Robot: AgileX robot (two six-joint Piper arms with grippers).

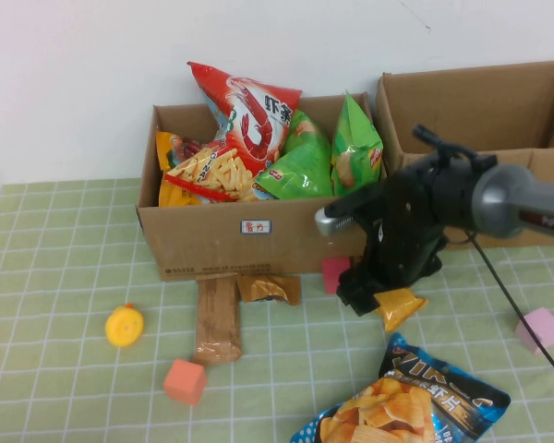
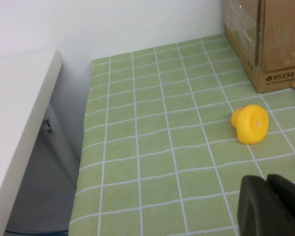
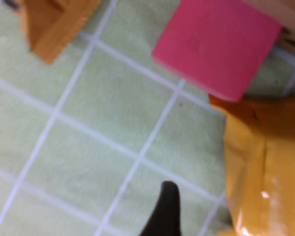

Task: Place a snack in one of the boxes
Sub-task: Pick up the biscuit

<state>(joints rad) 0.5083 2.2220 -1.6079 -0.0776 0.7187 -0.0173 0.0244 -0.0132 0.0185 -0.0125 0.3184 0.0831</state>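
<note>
Two cardboard boxes stand along the back of the green checked tablecloth (image 1: 65, 268); the nearer box (image 1: 212, 245) is crammed with snack bags, among them a red prawn-cracker bag (image 1: 249, 111), a fries bag (image 1: 212, 173) and two green bags (image 1: 300, 161), while the second box (image 1: 480, 101) stands to the right, behind the arm. The right gripper (image 1: 360, 297) is low over the cloth just in front of the nearer box, right beside a small orange snack packet (image 1: 400, 306) that lies on the cloth at its right side; whether it touches the packet, and whether its claw is apart or together, I cannot tell, since only one dark fingertip (image 3: 164, 209) shows in the right wrist view, next to the packet (image 3: 265, 172) and near a pink block (image 3: 219, 44). The pink block (image 1: 334, 273) lies against the box front. Also on the cloth lie a long brown snack bar (image 1: 217, 318), a small brown packet (image 1: 269, 289), a yellow toy duck (image 1: 125, 325), an orange-red cube (image 1: 185, 381), a pale pink block (image 1: 540, 329) and a blue chips bag (image 1: 402, 401) at the near edge. The left gripper (image 2: 273, 206) appears only in its own wrist view, above the cloth near the duck (image 2: 250, 124); its claw is closed.
</note>
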